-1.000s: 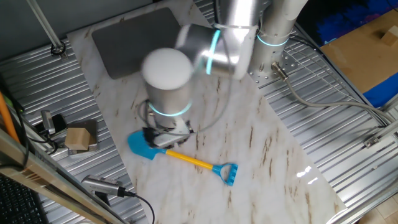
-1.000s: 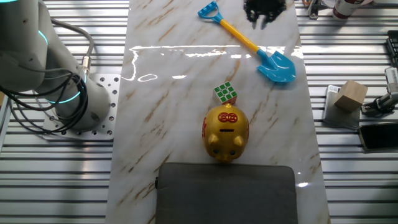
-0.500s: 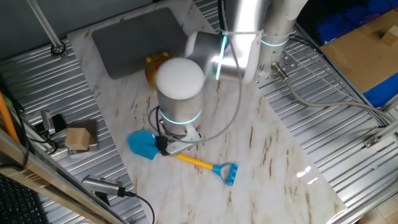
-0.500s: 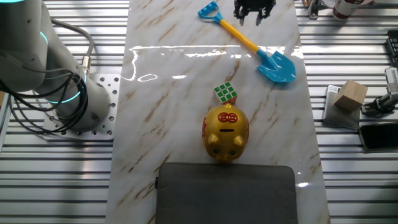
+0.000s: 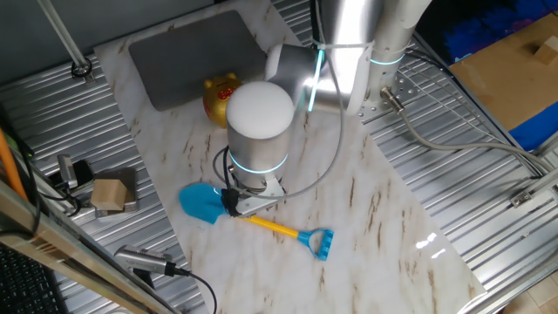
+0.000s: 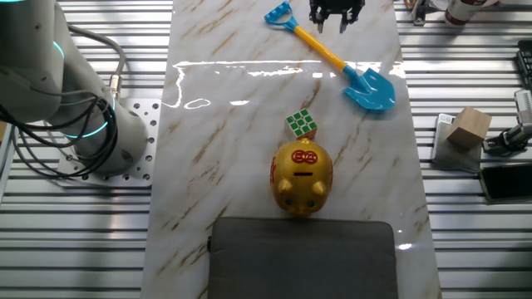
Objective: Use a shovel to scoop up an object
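— Shovel first: where do we find it?

— We see it lying flat on the marble counter, untouched. From the other fixed view its light-blue blade sits near the right edge of the marble, the thin yellow shaft runs up and to the left, and the blue loop ends near the top edge.

— And the pincer?

— We see it at the very top of that view, hanging just beside the yellow shaft, on the side away from the robot base. Its dark fingers point down with a gap between them and nothing in that gap, so we read it as released. Whether the tips touch the counter, we cannot tell.

— What does the one fixed view give us?

— Mostly the arm. Its round white cap and teal-ringed wrist stand over the shaft close to the blade, and the wrist hides the fingers, so we cannot judge them there. The shovel shows on both sides of the wrist.

— Where is the cube?

— We find it in the middle of the marble, well apart from the shovel, lying flat on one face, turned at an angle, and just beside the golden pig bank, at the pig's back end. In the one fixed view the arm hides it, and only part of the pig shows.

— Anything else?

— A grey mat lies beyond the pig's snout, and a tan wooden block sits off the marble on the ribbed metal surface.
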Motion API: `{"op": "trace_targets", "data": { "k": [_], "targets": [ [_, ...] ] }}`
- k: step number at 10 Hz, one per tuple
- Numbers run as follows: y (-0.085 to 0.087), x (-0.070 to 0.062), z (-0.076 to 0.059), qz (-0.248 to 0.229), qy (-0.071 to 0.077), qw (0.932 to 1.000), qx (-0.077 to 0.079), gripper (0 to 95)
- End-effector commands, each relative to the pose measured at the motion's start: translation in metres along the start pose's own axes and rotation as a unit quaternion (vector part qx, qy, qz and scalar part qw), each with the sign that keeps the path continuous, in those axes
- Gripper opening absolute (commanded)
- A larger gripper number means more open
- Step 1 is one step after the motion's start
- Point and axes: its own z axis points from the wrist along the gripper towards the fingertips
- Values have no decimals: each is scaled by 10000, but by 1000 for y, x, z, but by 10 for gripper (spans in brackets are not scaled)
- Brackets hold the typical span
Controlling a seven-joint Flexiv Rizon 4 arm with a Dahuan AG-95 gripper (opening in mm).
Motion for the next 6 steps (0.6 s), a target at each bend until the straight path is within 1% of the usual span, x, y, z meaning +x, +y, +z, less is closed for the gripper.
{"op": "trace_targets", "data": {
  "k": [1, 2, 4, 6],
  "targets": [
    [0, 0, 0, 32, 20, 10000, -15, 380],
    [0, 0, 0, -43, 29, 10000, -43, 380],
    [0, 0, 0, -228, 25, 9997, -52, 380],
    [0, 0, 0, -229, 36, 9997, -48, 380]
  ]
}}
